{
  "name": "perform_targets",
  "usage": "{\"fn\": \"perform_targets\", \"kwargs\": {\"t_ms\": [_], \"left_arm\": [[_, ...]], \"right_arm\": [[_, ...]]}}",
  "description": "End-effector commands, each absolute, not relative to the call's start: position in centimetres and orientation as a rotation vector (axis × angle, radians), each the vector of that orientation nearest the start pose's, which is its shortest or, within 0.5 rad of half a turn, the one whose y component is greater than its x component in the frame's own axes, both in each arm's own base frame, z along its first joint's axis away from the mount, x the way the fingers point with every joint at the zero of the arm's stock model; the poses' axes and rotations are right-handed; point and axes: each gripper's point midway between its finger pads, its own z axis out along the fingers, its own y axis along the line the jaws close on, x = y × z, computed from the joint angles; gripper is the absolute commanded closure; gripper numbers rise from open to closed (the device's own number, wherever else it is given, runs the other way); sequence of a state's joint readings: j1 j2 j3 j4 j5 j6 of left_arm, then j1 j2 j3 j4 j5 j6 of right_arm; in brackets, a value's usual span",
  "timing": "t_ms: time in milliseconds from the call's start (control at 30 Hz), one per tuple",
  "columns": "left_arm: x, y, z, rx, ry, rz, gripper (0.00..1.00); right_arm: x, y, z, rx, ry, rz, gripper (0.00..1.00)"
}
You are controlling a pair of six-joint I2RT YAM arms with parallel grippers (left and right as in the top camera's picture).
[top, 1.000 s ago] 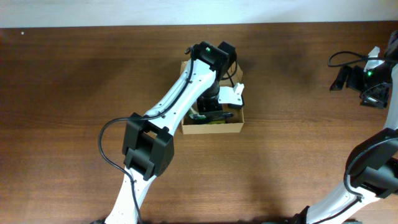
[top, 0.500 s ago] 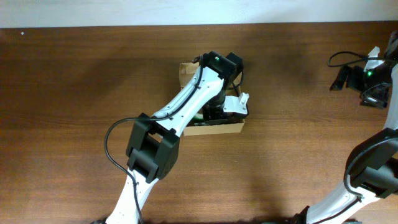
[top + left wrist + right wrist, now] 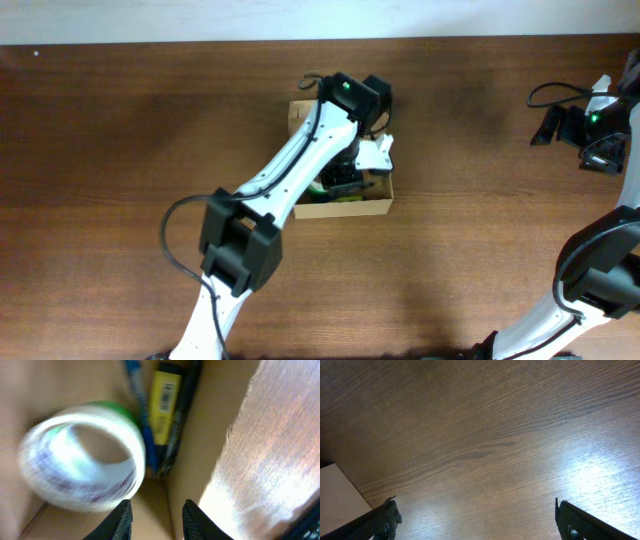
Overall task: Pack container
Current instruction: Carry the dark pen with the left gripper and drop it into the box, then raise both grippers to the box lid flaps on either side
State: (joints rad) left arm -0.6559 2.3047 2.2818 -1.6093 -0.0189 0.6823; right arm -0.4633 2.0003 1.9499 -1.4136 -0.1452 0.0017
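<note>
The container (image 3: 350, 208), a small tan cardboard box, sits mid-table, mostly covered by my left arm. My left gripper (image 3: 350, 180) hangs above it. In the left wrist view the left gripper (image 3: 156, 519) is open and empty, well above the box floor by the box's inner wall (image 3: 200, 455). In the box lie a clear tape roll (image 3: 82, 460) with a green roll (image 3: 117, 409) behind it, a yellow marker (image 3: 165, 407), a blue pen (image 3: 141, 415) and a black pen (image 3: 184, 405). My right gripper (image 3: 592, 135) (image 3: 477, 520) is open and empty over bare table at the far right.
The brown wooden table (image 3: 120, 150) surrounds the box. Its far edge meets a pale wall (image 3: 200, 20). A pale flat surface (image 3: 335, 497) shows at the lower left of the right wrist view. A black cable (image 3: 555, 92) loops near the right gripper.
My left wrist swung right over the box, then back a little to the left. The tape roll looks blurred. The right arm has not moved.
</note>
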Motion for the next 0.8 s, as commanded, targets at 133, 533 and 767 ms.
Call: {"fn": "perform_targets", "kwargs": {"t_ms": [133, 533, 767], "left_arm": [[35.0, -21.9, 28.7, 1.485, 2.285, 0.157, 0.60], [41.9, -1.4, 32.8, 0.317, 2.533, 0.126, 0.67], [44.8, 1.5, 26.6, 0.125, 2.666, -0.241, 0.77]], "right_arm": [[37.4, -15.5, 15.9, 0.681, 2.916, 0.189, 0.01], [42.7, -11.4, 18.5, 0.574, 2.664, 0.633, 0.01], [44.5, -9.4, 19.0, 0.484, 2.612, 0.697, 0.74]]}}
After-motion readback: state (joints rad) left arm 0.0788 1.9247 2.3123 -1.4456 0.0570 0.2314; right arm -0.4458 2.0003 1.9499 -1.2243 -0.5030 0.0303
